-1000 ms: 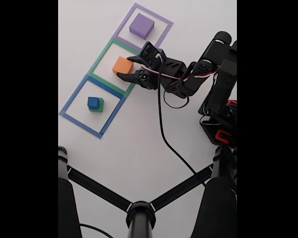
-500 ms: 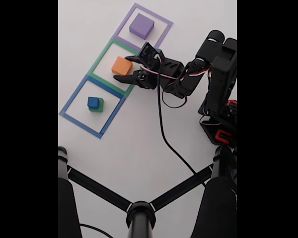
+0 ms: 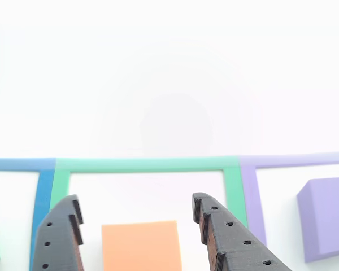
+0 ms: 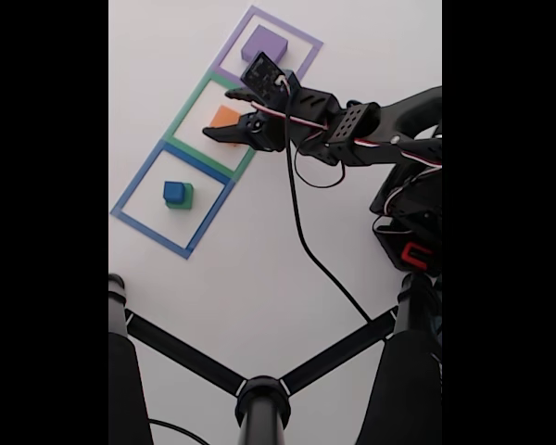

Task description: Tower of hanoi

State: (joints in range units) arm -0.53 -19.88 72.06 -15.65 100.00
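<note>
1. In the blue outline at left of the fixed view, your blue cube [image 4: 173,191] sits atop the green cube [image 4: 183,197], untouched.
2. Centre, your gripper [image 3: 137,209] has advanced over the orange block [image 3: 140,245]; fingers [image 3: 61,237] wide, straddling it.
3. Right, the purple block [image 4: 264,44] waits.

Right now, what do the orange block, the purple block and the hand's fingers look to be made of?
Orange block: matte, evenly coloured, no gloss or grain; possibly foam or painted wood, hard to tell.
Purple block: same flat matte look, softly rounded edges; likely the same material.
Fingers of the hand: black rigid plastic, probably 3D-printed, with small round holes and stepped edges.
</note>
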